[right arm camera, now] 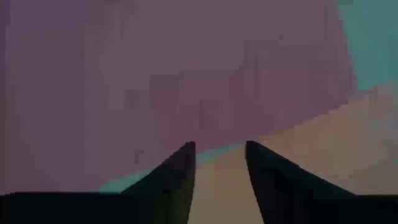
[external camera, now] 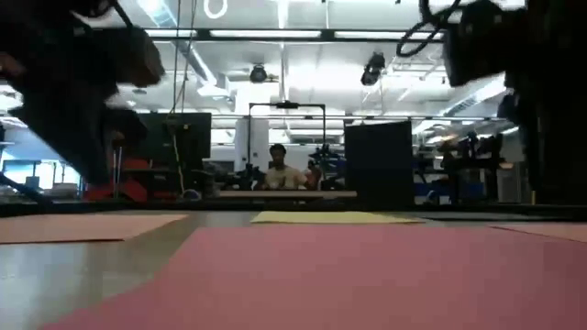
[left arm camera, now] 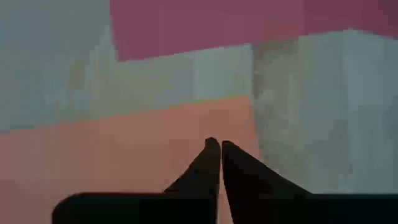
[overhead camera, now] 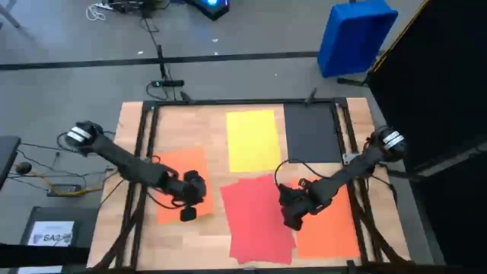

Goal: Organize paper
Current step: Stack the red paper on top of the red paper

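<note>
Six sheets lie flat on the wooden table (overhead camera: 209,125). The yellow sheet (overhead camera: 253,140) and dark grey sheet (overhead camera: 311,133) lie side by side at the far end. The left orange sheet (overhead camera: 176,173) lies left; the two red sheets lie near centre, beside the right orange sheet (overhead camera: 329,224). The left gripper (overhead camera: 188,214), fingers together, holds nothing above the left orange sheet's near edge. The right gripper (overhead camera: 291,222), fingers slightly apart, sits where the red sheets and right orange sheet meet.
</note>
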